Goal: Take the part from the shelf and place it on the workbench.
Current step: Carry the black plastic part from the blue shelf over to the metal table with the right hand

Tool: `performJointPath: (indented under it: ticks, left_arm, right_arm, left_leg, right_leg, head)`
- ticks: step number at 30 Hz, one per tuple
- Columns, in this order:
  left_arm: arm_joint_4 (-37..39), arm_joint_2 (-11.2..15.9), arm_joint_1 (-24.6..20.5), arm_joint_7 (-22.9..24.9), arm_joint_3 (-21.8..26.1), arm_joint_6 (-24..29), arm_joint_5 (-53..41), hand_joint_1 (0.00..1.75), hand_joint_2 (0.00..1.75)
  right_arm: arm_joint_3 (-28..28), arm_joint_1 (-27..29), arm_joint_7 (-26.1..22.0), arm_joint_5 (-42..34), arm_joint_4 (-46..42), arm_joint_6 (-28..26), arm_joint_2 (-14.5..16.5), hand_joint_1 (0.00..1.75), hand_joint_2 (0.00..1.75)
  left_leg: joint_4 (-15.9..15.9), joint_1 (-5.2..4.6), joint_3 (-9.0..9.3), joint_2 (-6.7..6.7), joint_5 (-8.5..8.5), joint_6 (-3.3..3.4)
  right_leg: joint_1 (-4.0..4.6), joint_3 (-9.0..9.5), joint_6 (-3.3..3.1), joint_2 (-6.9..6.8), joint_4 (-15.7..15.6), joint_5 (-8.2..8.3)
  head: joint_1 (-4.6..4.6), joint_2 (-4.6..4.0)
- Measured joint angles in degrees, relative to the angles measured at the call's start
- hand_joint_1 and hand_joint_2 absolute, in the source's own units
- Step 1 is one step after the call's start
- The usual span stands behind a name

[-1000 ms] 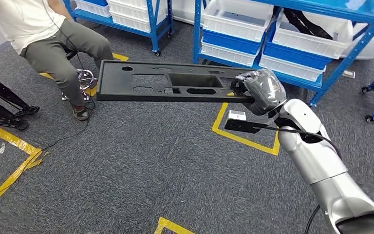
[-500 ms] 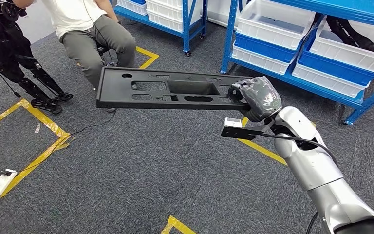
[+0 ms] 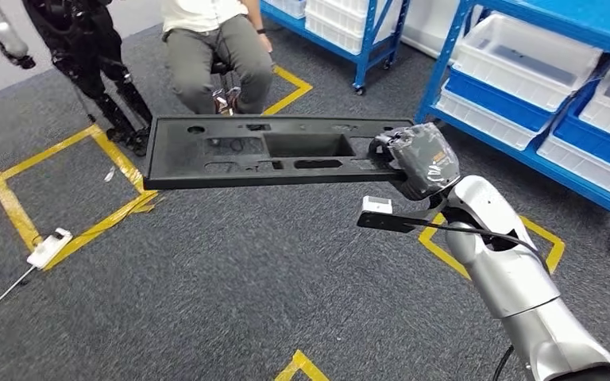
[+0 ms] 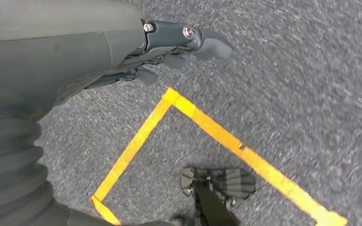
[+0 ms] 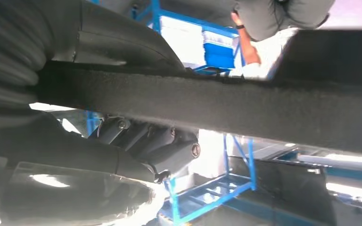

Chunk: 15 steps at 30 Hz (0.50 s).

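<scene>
- Head view: a long black part (image 3: 266, 151) with cut-outs is held out level above the grey carpet (image 3: 230, 278), gripped at one end by the right hand (image 3: 413, 159), whose fingers are wrapped round the part's edge
- The part's free end reaches toward a seated person (image 3: 214, 48), and a dark legged robot (image 3: 95, 63) is seen beside that person
- Yellow tape lines (image 3: 71, 190) are laid on the carpet, and a small white box (image 3: 49, 247) with a cable lies on one of them
- Blue shelves (image 3: 540, 87) with white bins (image 3: 516, 63) stand off to the right, well apart from the part
- Left wrist view: the left hand (image 4: 169, 52) is seen hanging over the carpet above a yellow tape corner; nothing is seen in it, and its fingers are stretched out open
- Right wrist view: the part's dark edge (image 5: 207, 108) is seen crossing the picture, with the right hand's fingers (image 5: 155, 146) closed over its top side and blue shelving behind
</scene>
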Motion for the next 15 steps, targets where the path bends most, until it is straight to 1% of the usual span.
performJointPath:
  ticks: [1,2,3,4,5,6,7,8,9,10,11,12,13,14,15]
  left_arm:
    - [0.01,-0.05,-0.05,0.42,-0.01,0.0,-0.18,0.0,1.75]
    - [0.01,-0.14,-0.07,0.83,-0.02,0.04,-0.3,0.0,1.75]
    - [0.02,-0.26,-0.01,1.15,-0.03,0.07,-0.32,0.0,1.75]
    - [0.03,-0.34,0.06,1.37,-0.03,0.06,-0.36,0.0,1.75]
    - [0.04,-0.44,0.13,1.5,-0.03,0.02,-0.39,0.0,1.75]
    - [0.04,-0.55,0.17,1.57,-0.03,-0.02,-0.43,0.0,1.75]
    - [0.04,-0.64,0.16,1.61,-0.03,-0.04,-0.48,0.0,1.75]
    - [0.04,-0.72,0.14,1.63,-0.03,-0.05,-0.53,0.0,1.75]
    - [0.04,-0.76,0.13,1.65,-0.03,-0.05,-0.59,0.0,1.75]
    - [0.04,-0.77,0.16,1.66,-0.03,-0.05,-0.65,0.0,1.75]
    - [0.04,-0.72,0.21,1.68,-0.02,-0.04,-0.69,0.0,1.75]
    - [0.04,-0.68,0.29,1.71,-0.02,-0.03,-0.73,0.0,1.75]
    - [0.04,-0.65,0.34,1.73,-0.01,-0.03,-0.74,0.0,1.75]
    - [0.04,-0.62,0.33,1.74,-0.01,-0.02,-0.74,0.0,1.75]
    - [0.04,-0.64,0.29,1.75,-0.01,-0.02,-0.75,0.0,1.75]
  right_arm:
    - [-0.44,1.2,0.15,0.02,-0.62,-0.22,-0.8,1.75,1.75]
    - [-0.86,2.42,0.27,0.05,-1.17,-0.39,-1.57,1.75,1.75]
    - [-1.26,3.49,0.37,0.1,-1.68,-0.46,-2.24,1.75,1.75]
    - [-1.6,4.33,0.43,0.15,-2.19,-0.49,-2.76,1.75,1.75]
    - [-1.92,4.95,0.47,0.2,-2.74,-0.5,-3.21,1.75,1.75]
    - [-2.21,5.33,0.5,0.22,-3.29,-0.53,-3.56,1.75,1.75]
    - [-2.46,5.58,0.5,0.21,-3.81,-0.58,-3.8,1.75,1.75]
    - [-2.71,5.72,0.49,0.2,-4.29,-0.63,-4.03,1.75,1.75]
    - [-2.87,5.82,0.49,0.19,-4.66,-0.69,-4.18,1.75,1.75]
    - [-2.97,5.91,0.49,0.19,-4.96,-0.73,-4.3,1.75,1.75]
    - [-3.03,5.97,0.49,0.2,-5.23,-0.74,-4.38,1.75,1.75]
    - [-3.04,6.04,0.49,0.21,-5.48,-0.75,-4.36,1.75,1.75]
    - [-3.08,6.08,0.49,0.22,-5.74,-0.79,-4.36,1.75,1.75]
    - [-3.13,6.13,0.49,0.22,-5.98,-0.83,-4.37,1.75,1.75]
    - [-3.17,6.19,0.49,0.21,-6.18,-0.88,-4.41,1.75,1.75]
  left_leg:
    - [0.02,0.0,0.02,-0.93,0.03,0.18]
    - [0.03,-0.03,0.04,-1.97,0.03,0.22]
    - [0.05,-0.08,0.05,-2.97,0.03,0.24]
    - [0.07,-0.15,0.08,-3.9,0.03,0.23]
    - [0.09,-0.23,0.1,-4.78,0.04,0.21]
    - [0.14,-0.29,0.09,-5.55,0.06,0.18]
    - [0.22,-0.47,0.05,-6.29,0.01,0.07]
    - [0.3,-0.62,-0.02,-6.93,-0.03,-0.08]
    - [0.35,-0.71,-0.1,-7.51,-0.06,-0.26]
    - [0.38,-0.76,-0.2,-8.11,-0.07,-0.51]
    - [0.46,-0.66,-0.33,-8.43,-0.07,-0.74]
    - [0.93,-0.66,-0.6,-7.58,-0.37,-1.02]
    - [2.07,-0.65,-1.14,-5.97,-1.16,-1.37]
    - [4.41,-0.58,-2.24,-3.84,-2.64,-1.75]
    - [7.81,-0.41,-3.87,-1.64,-4.57,-2.17]
  right_leg:
    - [-0.03,-2.06,-0.3,1.02,3.89,-1.41]
    - [-0.02,-3.84,-0.34,1.49,6.83,-2.21]
    - [-0.01,-4.86,-0.14,1.73,7.92,-2.13]
    - [0.02,-4.78,0.25,1.93,6.71,-1.12]
    - [0.03,-3.6,0.67,2.33,3.39,0.59]
    - [0.0,-1.82,0.99,3.29,-0.95,2.5]
    - [0.05,-0.15,1.0,4.34,-4.65,4.08]
    - [0.04,1.14,0.77,5.11,-7.19,5.17]
    - [0.08,1.76,0.39,5.52,-8.32,5.67]
    - [0.19,2.0,-0.06,5.18,-8.42,5.83]
    - [0.0,2.21,-0.44,4.52,-8.52,5.96]
    - [-0.13,2.38,-0.77,3.88,-8.66,6.04]
    - [-0.3,2.58,-1.18,3.24,-8.79,6.11]
    - [-0.47,2.78,-1.51,2.57,-8.92,6.14]
    - [-0.42,2.9,-1.76,1.91,-8.96,6.08]
  head:
    - [0.04,0.0]
    - [0.15,0.0]
    - [0.17,0.0]
    - [0.22,0.0]
    - [0.22,0.01]
    - [0.23,0.01]
    - [0.24,0.0]
    - [0.2,0.0]
    - [0.18,0.0]
    - [0.16,0.0]
    - [0.17,0.01]
    - [0.16,0.01]
    - [0.03,0.01]
    - [-0.11,0.01]
    - [-0.26,0.01]
